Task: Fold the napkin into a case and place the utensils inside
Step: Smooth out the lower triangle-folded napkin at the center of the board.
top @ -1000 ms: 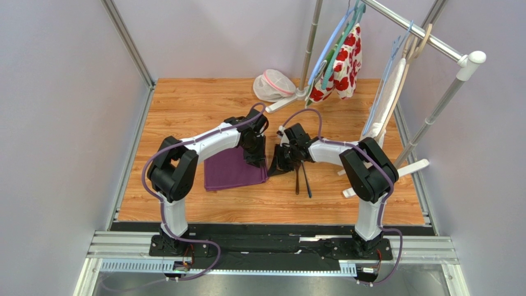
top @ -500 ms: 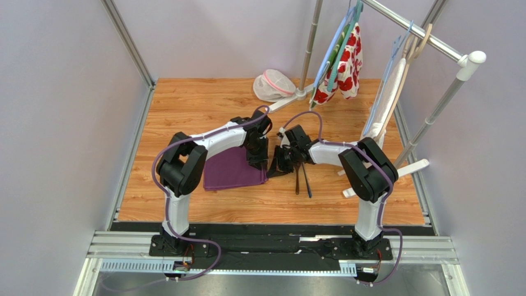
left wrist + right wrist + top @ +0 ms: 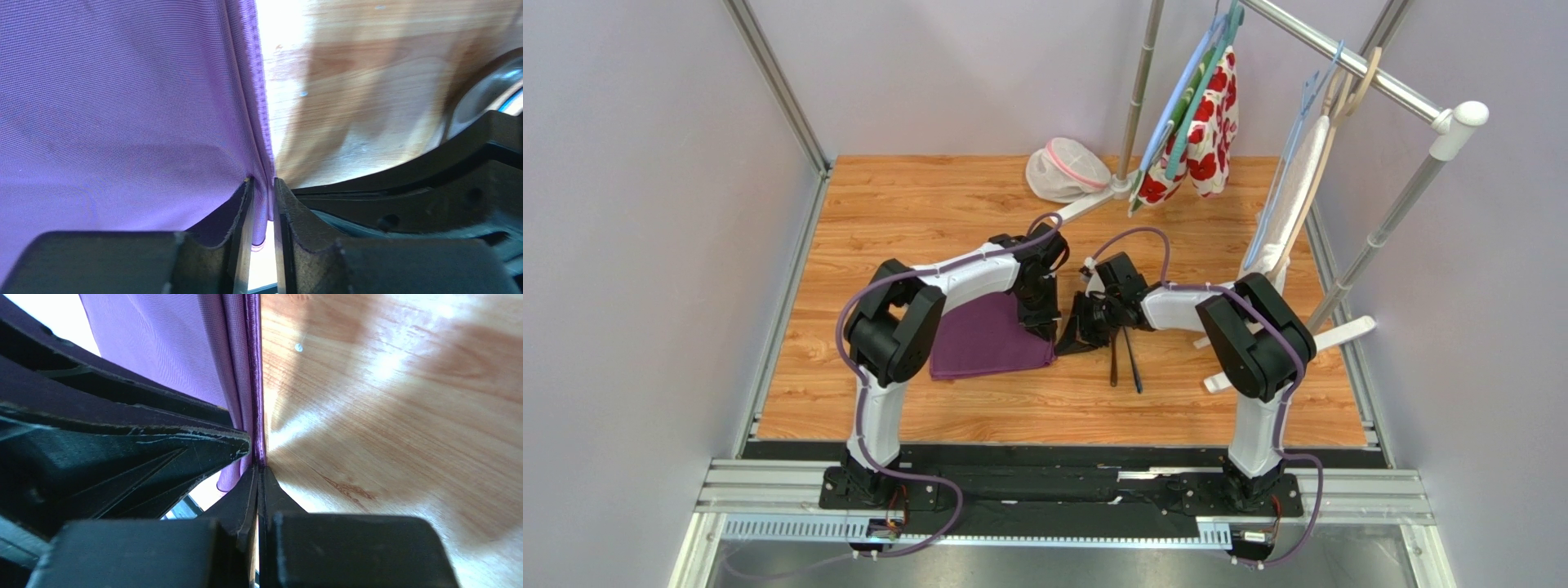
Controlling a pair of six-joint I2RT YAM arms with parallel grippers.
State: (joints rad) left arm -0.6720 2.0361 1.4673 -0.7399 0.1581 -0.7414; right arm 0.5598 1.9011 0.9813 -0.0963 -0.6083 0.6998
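Observation:
The dark purple napkin [image 3: 983, 337] lies on the wooden table left of centre, and its right edge is lifted. My right gripper [image 3: 1085, 333] is shut on that hem [image 3: 256, 416], with its jaws [image 3: 258, 467] pressed together on the cloth. My left gripper [image 3: 1041, 326] stands beside it. Its jaws [image 3: 263, 182] sit narrowly apart on either side of the same hem, and light shows between the pads. Purple cloth [image 3: 123, 92] fills the left of that view. The two dark utensils [image 3: 1122, 355] lie side by side on the table, just right of the right gripper.
A white mesh pouch with pink trim [image 3: 1066, 169] lies at the back. A clothes rack [image 3: 1382, 80] holds a red-flowered cloth [image 3: 1210, 116] and hangers at the back right. The rack's white foot [image 3: 1308, 343] lies right of the utensils. Grey walls close in both sides.
The left arm has edged right toward the right gripper, and its jaws have narrowed around the napkin's hem. The right gripper stays shut on the cloth in the same place.

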